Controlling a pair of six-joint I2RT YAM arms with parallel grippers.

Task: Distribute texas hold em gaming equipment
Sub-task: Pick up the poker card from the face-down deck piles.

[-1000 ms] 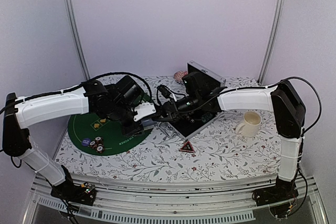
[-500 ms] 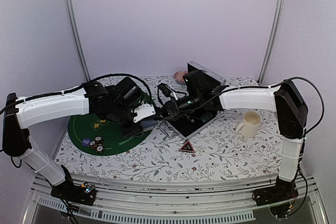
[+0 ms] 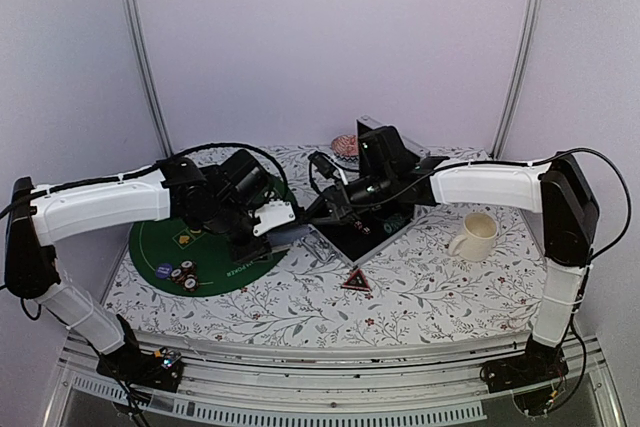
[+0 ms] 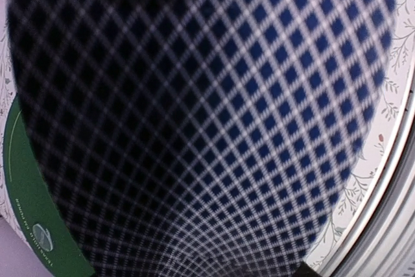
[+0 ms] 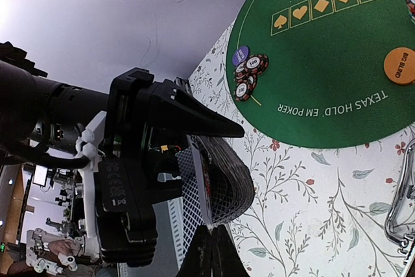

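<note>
Clamping a bowed, lattice-backed card deck over the floral bench: left tool. Right tool tips together at the deck's lower edge, possibly pinching one card; contact cut off.

R wrist view, txt upside-down | green mat: "TEXAS HOLD' EM POKER", white, along rim | same mat: 5 yellow boxes w/ suit signs, L to R spade, heart, diamond, heart, club | orange button: "BIG BLIND" | striped chip: "100" | top view: mat txt "POKER" readable
</note>
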